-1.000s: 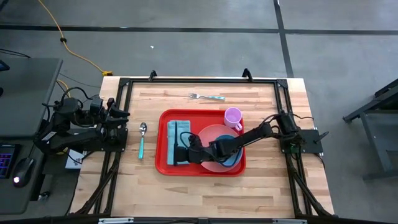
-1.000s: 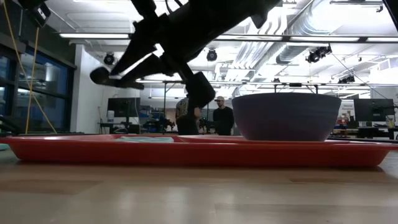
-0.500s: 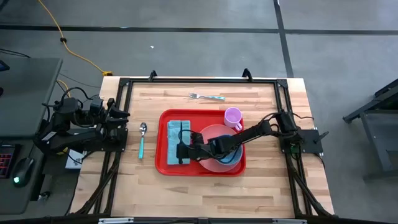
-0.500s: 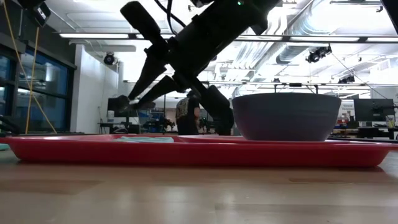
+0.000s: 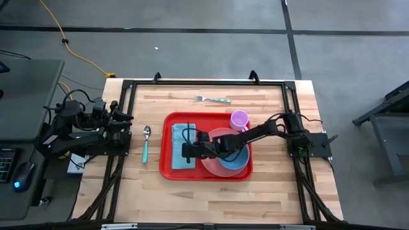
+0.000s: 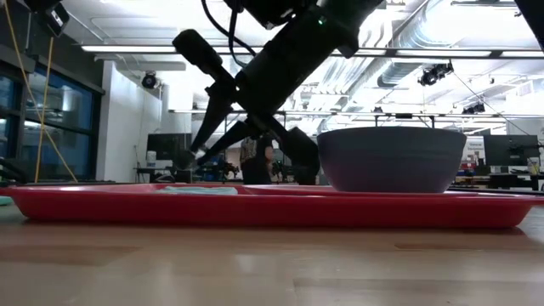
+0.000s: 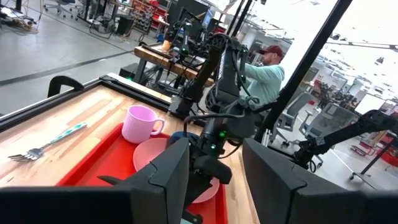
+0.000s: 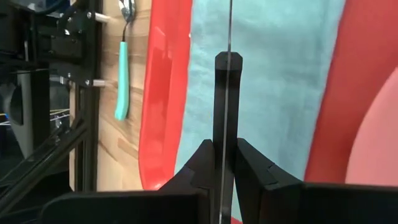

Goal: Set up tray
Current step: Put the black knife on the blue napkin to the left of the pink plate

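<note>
The red tray (image 5: pixel 206 176) lies mid-table and carries a teal napkin (image 5: pixel 177 142), a pink plate (image 5: pixel 217 136), a blue bowl (image 5: pixel 238 161) and a pink mug (image 5: pixel 239 119). My right gripper (image 8: pixel 227 152) reaches across the plate and slants down over the napkin (image 8: pixel 280 81). It is shut on a knife (image 8: pixel 227 93), which shows edge-on. My left gripper (image 7: pixel 214 186) waits open and level at the table's left edge (image 5: pixel 124 120), holding nothing. My right gripper pinches the knife's dark handle (image 8: pixel 227 134) between its two fingers. The knife lies across the fingers, and its thin blade (image 8: pixel 230 25) sticks out toward the table's far edge. The fingers come from the table's right, slanting down. Whether the knife touches the napkin, I cannot tell.
A fork (image 5: pixel 212 99) lies on the bare wood near the far edge. A spoon with a teal handle (image 5: pixel 146 144) lies left of the tray. A black frame (image 5: pixel 128 86) runs round the table. People stand in the room beyond (image 6: pixel 304 161).
My right gripper has tipped a little further down. It has sunk toward the napkin and drifted a little toward the table's far edge, with the knife still between its fingers.
</note>
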Robot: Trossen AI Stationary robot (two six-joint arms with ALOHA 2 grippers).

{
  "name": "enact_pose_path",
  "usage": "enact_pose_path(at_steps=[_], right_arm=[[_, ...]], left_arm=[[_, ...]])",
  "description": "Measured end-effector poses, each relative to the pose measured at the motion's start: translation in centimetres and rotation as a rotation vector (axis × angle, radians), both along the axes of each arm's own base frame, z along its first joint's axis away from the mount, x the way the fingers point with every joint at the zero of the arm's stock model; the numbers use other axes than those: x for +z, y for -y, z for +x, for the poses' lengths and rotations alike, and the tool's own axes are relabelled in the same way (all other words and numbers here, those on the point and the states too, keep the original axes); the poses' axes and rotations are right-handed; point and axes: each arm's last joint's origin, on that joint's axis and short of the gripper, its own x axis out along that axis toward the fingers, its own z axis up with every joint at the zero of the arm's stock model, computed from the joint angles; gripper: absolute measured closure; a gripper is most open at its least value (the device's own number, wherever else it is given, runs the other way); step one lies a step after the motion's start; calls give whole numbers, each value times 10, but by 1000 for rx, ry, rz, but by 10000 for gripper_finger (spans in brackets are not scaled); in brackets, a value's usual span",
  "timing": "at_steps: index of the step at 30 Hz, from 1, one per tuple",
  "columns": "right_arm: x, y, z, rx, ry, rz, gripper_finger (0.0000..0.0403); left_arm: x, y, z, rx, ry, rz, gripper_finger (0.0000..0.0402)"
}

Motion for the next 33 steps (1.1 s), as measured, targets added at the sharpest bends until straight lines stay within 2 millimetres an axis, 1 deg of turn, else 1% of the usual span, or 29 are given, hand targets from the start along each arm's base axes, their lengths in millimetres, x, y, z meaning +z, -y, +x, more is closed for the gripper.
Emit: enact_pose_path(at_steps=[7, 14, 27, 30, 33], right_arm=[[0, 4, 1, -9, 3, -16, 377], [0, 2, 0, 21, -5, 8, 376], [-4, 2, -3, 17, -63, 31, 374], [-4, 2, -3, 20, -59, 28, 367], [-3, 3, -2, 28, -47, 21, 351]], left_arm=[[0, 0, 0, -3, 0, 1, 220], [0, 0, 0, -10, 0, 0, 220], [0, 0, 0, -10, 0, 0, 220], [0, 0, 0, -11, 0, 0, 220], [0, 0, 0, -11, 0, 0, 220]])
